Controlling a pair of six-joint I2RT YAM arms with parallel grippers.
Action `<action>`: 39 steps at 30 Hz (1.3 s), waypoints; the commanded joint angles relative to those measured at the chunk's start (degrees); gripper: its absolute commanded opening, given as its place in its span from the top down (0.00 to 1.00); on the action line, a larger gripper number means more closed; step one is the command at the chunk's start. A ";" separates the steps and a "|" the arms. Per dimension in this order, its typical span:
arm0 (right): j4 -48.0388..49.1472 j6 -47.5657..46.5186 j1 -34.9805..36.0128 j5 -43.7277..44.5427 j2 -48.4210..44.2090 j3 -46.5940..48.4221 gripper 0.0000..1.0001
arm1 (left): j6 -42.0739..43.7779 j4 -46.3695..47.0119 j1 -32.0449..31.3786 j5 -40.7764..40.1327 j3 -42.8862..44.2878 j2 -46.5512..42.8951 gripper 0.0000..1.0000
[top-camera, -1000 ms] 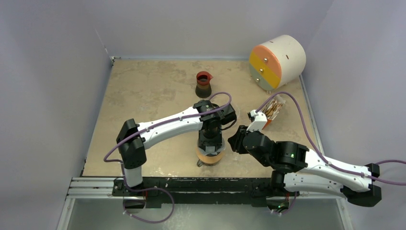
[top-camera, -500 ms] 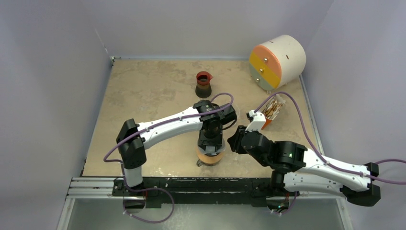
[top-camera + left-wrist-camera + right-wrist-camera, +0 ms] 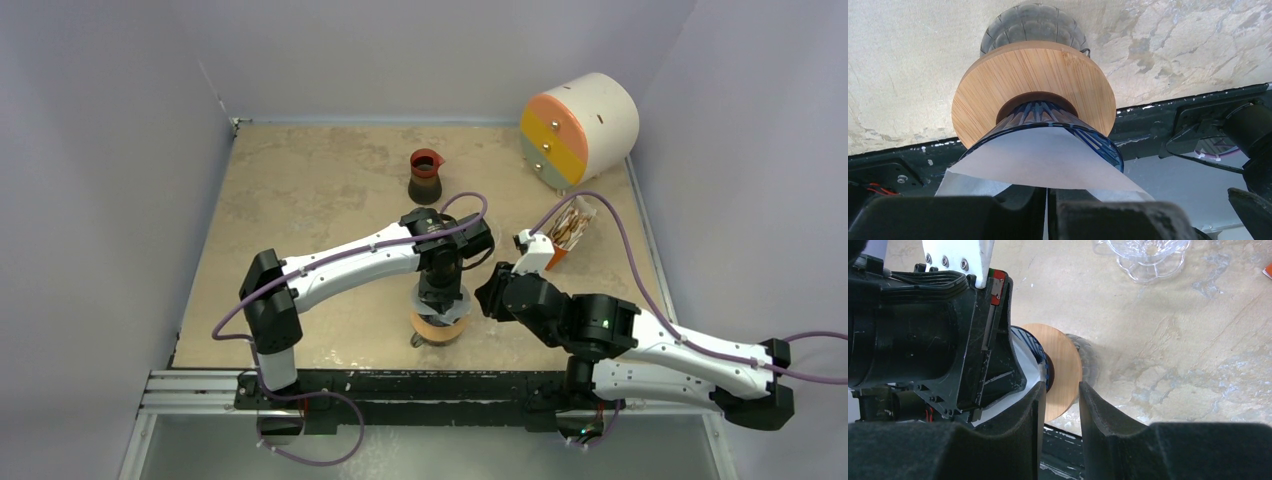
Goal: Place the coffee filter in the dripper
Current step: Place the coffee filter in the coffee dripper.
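While the left fingers (image 3: 1013, 212) stand closed, tips together, the white coffee filter (image 3: 1038, 160) stands open around them and is not held. The filter stands in the mouth of the blue ribbed dripper (image 3: 1040, 112) as an opened cone. It covers the near rim, and its corners stick out past the rim on both sides; it looks not yet seated against the ribs. The dripper sits in a wooden ring (image 3: 998, 85) on a ribbed vessel (image 3: 1033, 22), near the front edge of the surface (image 3: 1173, 50).

Key relation: the left fingers hang directly above the dripper, whose cone axis runs straight down from them, mouth upward. Seating the filter therefore probably calls for a push along that axis. The right fingers (image 3: 1013, 435) are narrowly parted with nothing between them. They wait just beside the dripper on its right, so the left arm is the nearer.
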 commanded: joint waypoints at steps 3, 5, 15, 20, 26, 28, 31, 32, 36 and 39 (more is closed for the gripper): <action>0.05 -0.34 0.03 1.93 0.69 2.67 0.66 | 2.36 -1.18 -0.17 -0.02 1.93 -2.50 1.00; -0.12 -0.44 0.02 1.90 0.69 2.92 0.66 | 2.89 -1.27 -0.17 0.09 2.13 -2.66 1.00; -2.25 -0.29 0.04 1.64 -0.70 3.16 0.66 | 7.67 -1.71 -0.17 -0.80 5.20 -5.37 1.00; -3.29 -0.19 -0.01 1.89 -1.24 3.49 0.66 | 10.21 -0.09 -0.06 0.52 5.57 -6.84 1.00; -4.22 -0.89 0.03 1.29 -2.02 4.01 0.66 | 15.96 2.60 0.16 -0.09 5.95 -11.91 1.00; -4.03 -1.86 0.02 0.58 -2.67 4.01 0.66 | 18.34 3.64 0.34 -0.61 5.45 -14.04 1.00; -3.41 -4.00 -0.02 -0.54 -3.90 4.29 0.66 | 21.01 5.31 0.89 -2.19 3.70 -17.70 1.00; -3.08 -5.07 -0.07 -1.05 -4.32 4.66 0.67 | 21.67 5.75 1.15 -2.89 2.96 -18.97 1.00; -3.29 -9.54 0.03 -4.39 -2.70 8.54 0.84 | 24.70 7.73 2.32 -7.60 -1.26 -24.89 1.00; -3.77 -12.15 -0.02 -4.90 2.44 12.75 1.00 | 27.14 8.21 2.51 -13.82 -4.31 -29.28 1.00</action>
